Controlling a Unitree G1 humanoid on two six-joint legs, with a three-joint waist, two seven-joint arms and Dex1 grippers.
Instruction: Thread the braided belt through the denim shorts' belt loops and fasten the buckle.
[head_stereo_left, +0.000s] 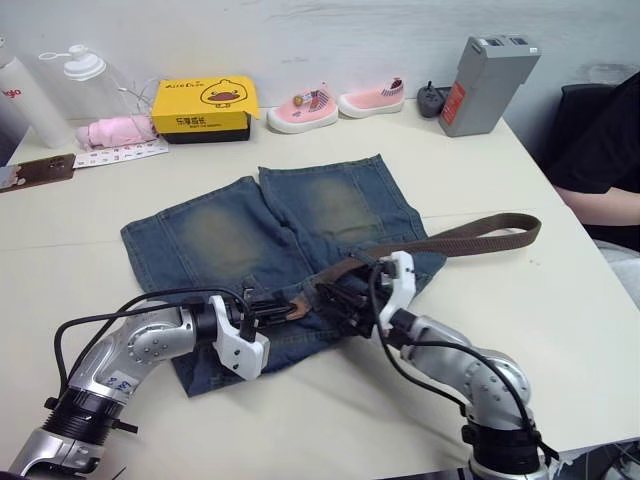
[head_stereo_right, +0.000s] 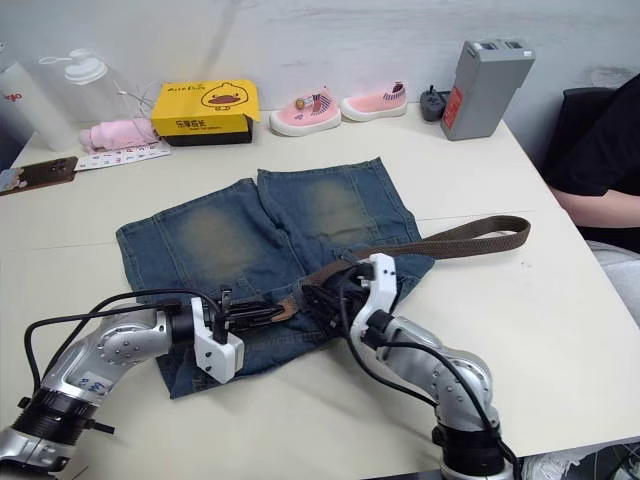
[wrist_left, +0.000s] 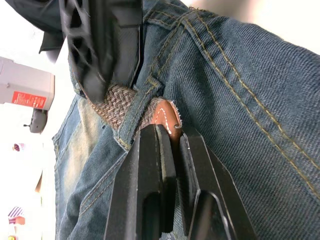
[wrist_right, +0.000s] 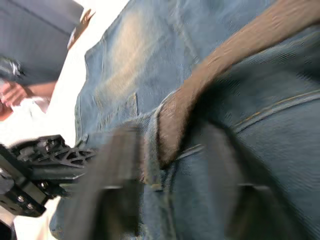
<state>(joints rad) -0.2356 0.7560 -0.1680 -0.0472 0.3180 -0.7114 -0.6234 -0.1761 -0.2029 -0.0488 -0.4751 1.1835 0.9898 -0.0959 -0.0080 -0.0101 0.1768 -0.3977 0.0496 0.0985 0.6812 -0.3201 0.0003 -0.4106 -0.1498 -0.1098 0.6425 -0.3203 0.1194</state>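
Left gripper (wrist_left: 170, 137) pinching braided belt's tan tip (wrist_left: 165, 114) just past a belt loop (wrist_left: 137, 107), evidently for pulling through; right gripper (head_stereo_left: 345, 300) spread, moving over denim shorts (head_stereo_left: 230, 235), holding nothing.

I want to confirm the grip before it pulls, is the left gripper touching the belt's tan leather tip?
Touching. In the left wrist view the left gripper has its fingers closed on the tan leather tip, just past a belt loop.
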